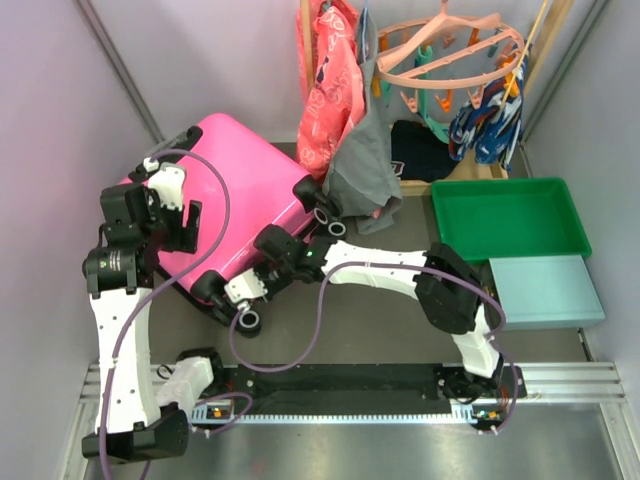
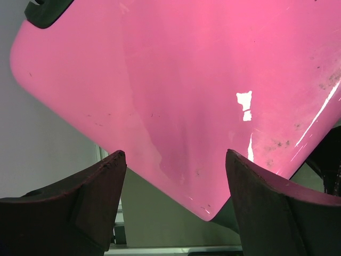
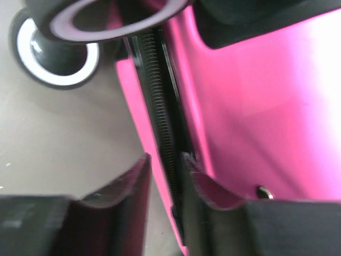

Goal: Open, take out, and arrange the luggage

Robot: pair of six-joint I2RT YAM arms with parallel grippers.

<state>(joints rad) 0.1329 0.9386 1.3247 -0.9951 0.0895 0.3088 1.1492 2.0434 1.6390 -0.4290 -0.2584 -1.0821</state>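
while luggage (image 1: pixel 235 190) lies shut, shell up, at table's left-centre, top view shows left gripper (image 1: pixel 186 232) at its left side and right gripper (image 1: pixel 232 292) at the near, wheeled edge; green tray (image 1: pixel 505 215) sits well apart.
left wrist: fingers (image 2: pixel 90 205) spread wide, straddling a pink corner w/o clamping, prob. to steady the shell.
right wrist: fingers (image 3: pixel 138 186) pressed nearly together on zipper trim (image 3: pixel 162 128) beside a wheel (image 3: pixel 56 50), prob. to start unzipping; pull tab not visible.
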